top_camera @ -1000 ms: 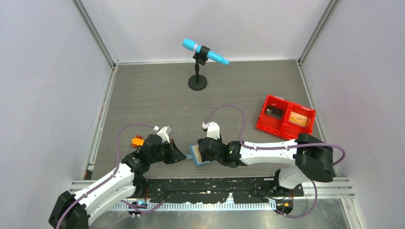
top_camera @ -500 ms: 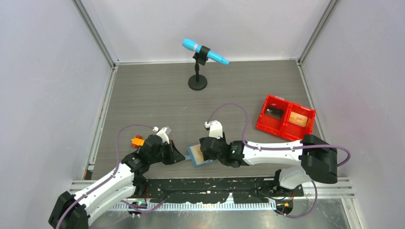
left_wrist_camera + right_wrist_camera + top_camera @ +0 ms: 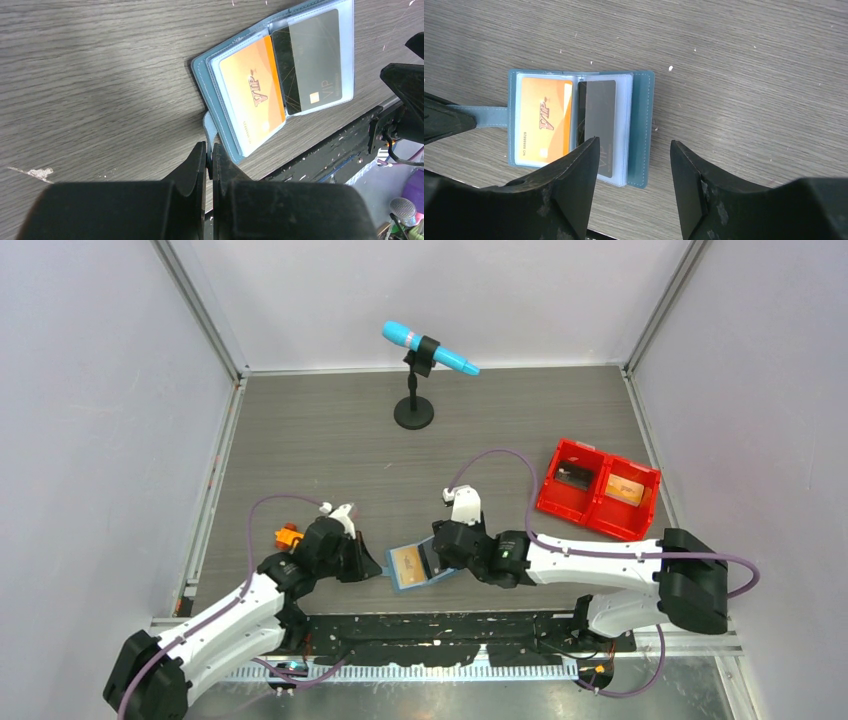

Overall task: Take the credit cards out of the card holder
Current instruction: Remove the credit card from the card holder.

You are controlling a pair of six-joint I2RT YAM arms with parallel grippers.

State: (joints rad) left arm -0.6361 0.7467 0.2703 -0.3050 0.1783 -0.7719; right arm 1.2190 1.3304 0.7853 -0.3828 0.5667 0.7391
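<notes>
While the left end effector (image 3: 210,150) pinches shut on the strap (image 3: 486,116) at the desk's (image 3: 350,440) 6 o'clock edge, the card holder (image 3: 418,565) lies open, with an orange card (image 3: 252,95) and a black card (image 3: 310,62) in its pockets. The right end effector (image 3: 634,150) hangs over its 3 o'clock half, fingers apart, holding nothing. A red bin (image 3: 598,490) sits at 3 o'clock and a microphone (image 3: 430,348) at 12.

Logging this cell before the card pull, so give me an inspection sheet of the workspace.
Surface: grey wood-grain table, few white specks.
Job's things: card holder lies open; orange card and dark card in its sleeves.
Clutter: red bin, microphone on stand, small orange object.
Grippers: left gripper shut on the holder's strap; right gripper open over the holder.
Cables: purple cables loop above both arms.
Surroundings: plain pale walls.
</notes>
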